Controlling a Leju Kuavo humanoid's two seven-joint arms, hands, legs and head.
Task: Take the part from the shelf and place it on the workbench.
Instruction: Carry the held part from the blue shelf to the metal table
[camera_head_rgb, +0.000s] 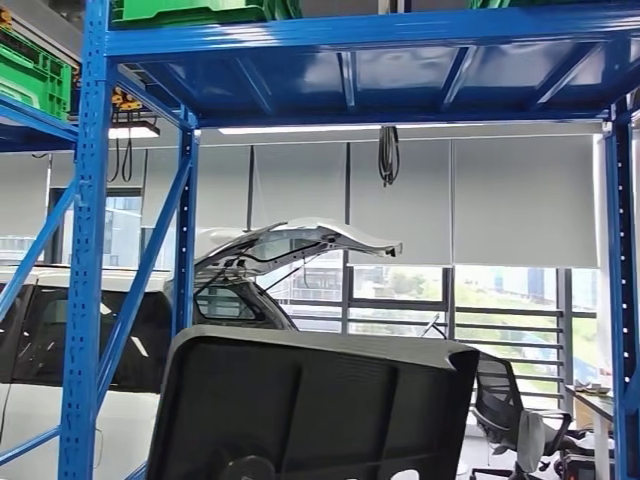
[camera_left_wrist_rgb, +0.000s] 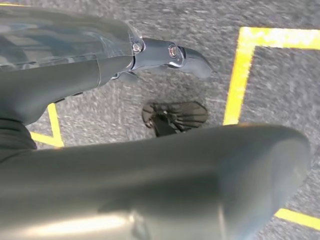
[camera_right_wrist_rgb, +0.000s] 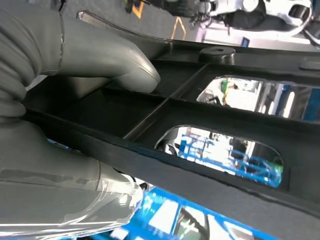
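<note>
The part (camera_head_rgb: 317, 410) is a large black ribbed panel with a grey outer rim, held upright low in the head view and hiding what lies behind it. In the right wrist view my right hand (camera_right_wrist_rgb: 75, 100) grips the part (camera_right_wrist_rgb: 211, 125) at its edge, with the grey thumb (camera_right_wrist_rgb: 120, 65) pressed on the ribbed inner face and the fingers under the rim. My left hand (camera_left_wrist_rgb: 75, 75) hangs over the floor. One of its dark fingers (camera_left_wrist_rgb: 181, 54) is stretched out, apart from the thick thumb (camera_left_wrist_rgb: 170, 175), with nothing between them.
Blue shelf uprights (camera_head_rgb: 83, 250) stand at left and right, with a blue deck overhead carrying green crates (camera_head_rgb: 189, 10). Beyond are a white car (camera_head_rgb: 45, 330) with its tailgate raised and an office chair (camera_head_rgb: 502, 400). Yellow floor tape (camera_left_wrist_rgb: 236, 75) marks the grey floor.
</note>
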